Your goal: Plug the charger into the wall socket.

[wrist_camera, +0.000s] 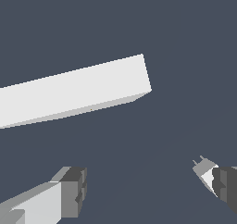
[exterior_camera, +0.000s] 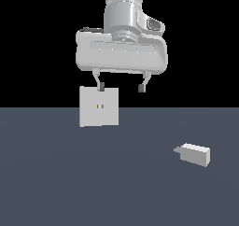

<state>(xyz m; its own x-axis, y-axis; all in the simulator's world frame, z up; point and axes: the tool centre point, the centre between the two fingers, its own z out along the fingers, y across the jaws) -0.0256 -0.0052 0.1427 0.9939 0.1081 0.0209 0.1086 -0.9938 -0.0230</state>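
End effector (exterior_camera: 120,87) spread empty above wall socket (exterior_camera: 98,107), charger (exterior_camera: 195,153) on floor (exterior_camera: 116,183)

Exterior view faces the wall socket (exterior_camera: 98,107) level; wrist view looks down.

Floor (exterior_camera: 56,183) (dark): socket (exterior_camera: 98,107), charger (exterior_camera: 196,154).

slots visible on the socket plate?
2. Both sit side by side near the centre of the socket, one at, the other at. The wrist view shows only the plate's edge, so no slots there.
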